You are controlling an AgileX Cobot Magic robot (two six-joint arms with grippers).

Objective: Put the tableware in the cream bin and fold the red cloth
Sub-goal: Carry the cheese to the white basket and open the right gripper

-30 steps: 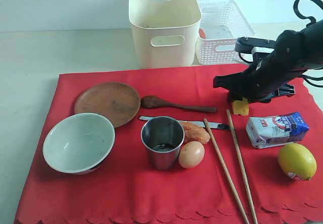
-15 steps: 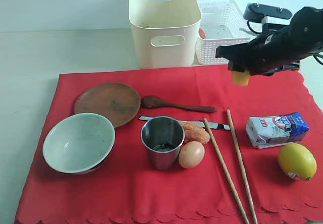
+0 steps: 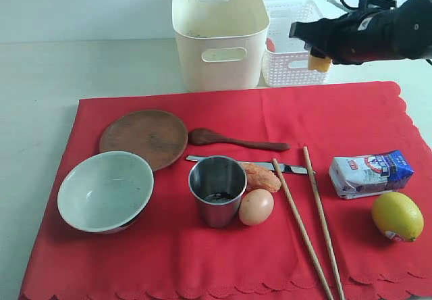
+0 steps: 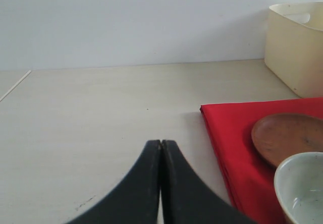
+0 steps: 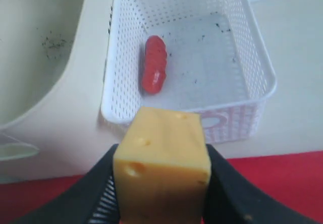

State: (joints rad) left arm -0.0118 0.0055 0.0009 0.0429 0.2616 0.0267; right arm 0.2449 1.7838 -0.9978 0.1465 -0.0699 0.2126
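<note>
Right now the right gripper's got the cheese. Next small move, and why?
Probably ease the right gripper forward until the cheese block hangs over the white lattice basket floor, then open. In the right wrist view it seems to sit at the near wall, and the sausage lies inside.

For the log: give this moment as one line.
right gripper: shut on cheese, by white basket | left gripper: shut | plate, bowl, cup, spoon, knife, chopsticks: on red cloth

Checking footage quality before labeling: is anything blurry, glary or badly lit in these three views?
Exterior view: even, soft light, faint shadows, right arm slightly smeared. Left wrist view: dark shut fingers soft at close range. Right wrist view: cheese block slightly soft, white lattice basket sharper; no glare.
</note>
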